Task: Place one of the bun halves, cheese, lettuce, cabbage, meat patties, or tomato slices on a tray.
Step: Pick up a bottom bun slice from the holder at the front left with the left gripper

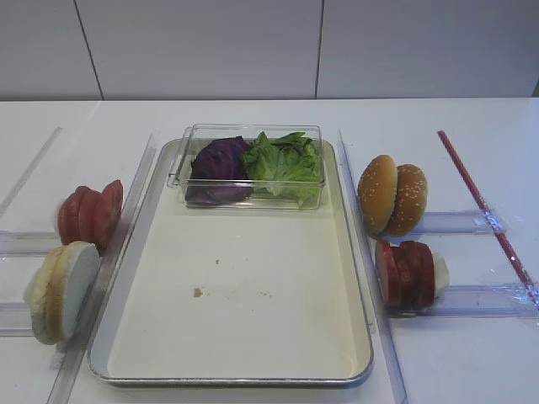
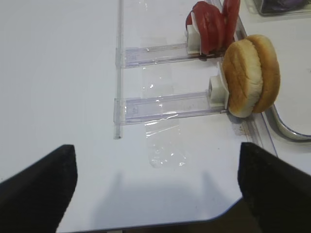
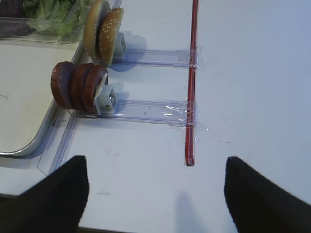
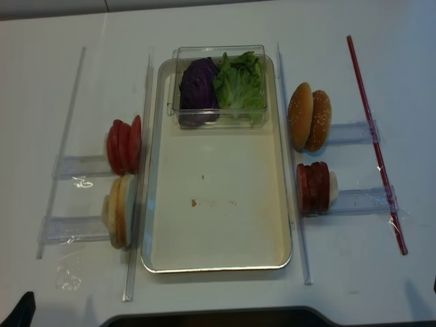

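The silver tray (image 1: pixel 253 295) lies mid-table with a bare cream bottom. At its far end a clear box holds purple cabbage (image 1: pixel 219 164) and green lettuce (image 1: pixel 286 160). Left of the tray, bun halves (image 2: pixel 250 75) and tomato slices (image 2: pixel 214 26) stand on edge in clear holders. On the right stand the meat patties (image 3: pixel 77 85). No cheese is in view. My left gripper (image 2: pixel 155 165) hovers open over the table's near left edge, short of the bun halves. My right gripper (image 3: pixel 155 165) is open over bare table near the patties. Both hold nothing.
Domed sesame buns (image 3: pixel 103 35) stand in a holder behind the patties. A red strip (image 3: pixel 192 82) is taped across the holders' outer ends on the right. Clear plastic rails (image 1: pixel 126 227) run along both long sides of the tray. The table's front edge is close below both grippers.
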`<control>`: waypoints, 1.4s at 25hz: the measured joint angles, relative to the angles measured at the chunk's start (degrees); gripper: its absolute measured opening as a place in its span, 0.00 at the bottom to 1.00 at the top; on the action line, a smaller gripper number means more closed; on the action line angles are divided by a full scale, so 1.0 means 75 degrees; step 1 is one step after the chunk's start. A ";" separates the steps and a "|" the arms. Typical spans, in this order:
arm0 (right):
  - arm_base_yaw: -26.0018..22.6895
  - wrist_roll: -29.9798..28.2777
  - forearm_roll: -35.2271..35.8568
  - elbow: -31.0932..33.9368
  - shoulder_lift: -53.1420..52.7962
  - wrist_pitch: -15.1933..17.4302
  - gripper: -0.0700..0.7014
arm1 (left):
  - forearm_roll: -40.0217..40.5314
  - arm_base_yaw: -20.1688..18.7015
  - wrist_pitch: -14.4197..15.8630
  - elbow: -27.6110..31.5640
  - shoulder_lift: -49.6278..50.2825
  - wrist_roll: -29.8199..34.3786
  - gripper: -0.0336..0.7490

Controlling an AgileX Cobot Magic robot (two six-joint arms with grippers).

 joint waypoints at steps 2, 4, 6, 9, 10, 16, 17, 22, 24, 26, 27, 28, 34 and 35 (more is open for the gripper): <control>0.0000 0.0000 0.0000 0.0000 0.0000 0.0000 0.09 | 0.0000 0.0000 0.0000 0.0000 0.0000 0.0000 0.88; 0.0000 0.0000 0.0000 0.0000 0.0000 0.0000 0.09 | 0.0000 0.0000 0.0000 0.0000 0.0000 0.0000 0.88; 0.0000 0.0000 0.0000 0.0000 0.0000 0.0000 0.09 | 0.0000 0.0000 0.0000 0.0000 0.0000 0.0000 0.88; 0.0000 0.0000 0.0000 0.0000 0.0000 0.0000 0.09 | 0.0000 0.0000 0.0000 0.0000 0.0000 0.0000 0.88; 0.0000 0.0000 0.0000 0.0000 0.0000 0.0000 0.09 | 0.0000 0.0000 0.0000 0.0000 0.0000 0.0000 0.88; 0.0000 0.0000 0.0000 0.0000 0.0000 0.0000 0.09 | 0.0000 0.0000 0.0000 0.0000 0.0000 0.0000 0.88; 0.0000 0.0000 0.0000 0.0000 0.0000 0.0000 0.09 | 0.0000 0.0000 0.0000 0.0000 0.0000 0.0000 0.88; 0.0000 0.0000 0.0000 0.0000 0.0000 0.0000 0.09 | 0.0000 0.0000 0.0000 0.0000 0.0000 0.0000 0.88; 0.0000 0.0000 0.0000 0.0000 0.0000 0.0000 0.09 | 0.0000 0.0000 0.0000 0.0000 0.0000 0.0000 0.88; 0.0000 0.0000 0.0000 0.0000 0.0000 0.0000 0.09 | 0.0000 0.0000 0.0000 0.0000 0.0000 0.0000 0.88; 0.0000 0.0000 0.0000 0.0000 0.0000 0.0000 0.09 | 0.0000 0.0000 0.0000 0.0000 0.0000 0.0000 0.88; 0.0000 0.0000 0.0000 0.0000 0.0000 0.0000 0.09 | 0.0000 0.0000 0.0000 0.0000 0.0000 0.0000 0.88; 0.0000 0.0000 0.0000 0.0000 0.0000 0.0000 0.09 | 0.0000 0.0000 0.0000 0.0000 0.0000 0.0000 0.88; 0.0000 0.0000 0.0000 0.0000 0.0000 0.0000 0.09 | 0.0000 0.0000 0.0000 0.0000 0.0000 0.0000 0.88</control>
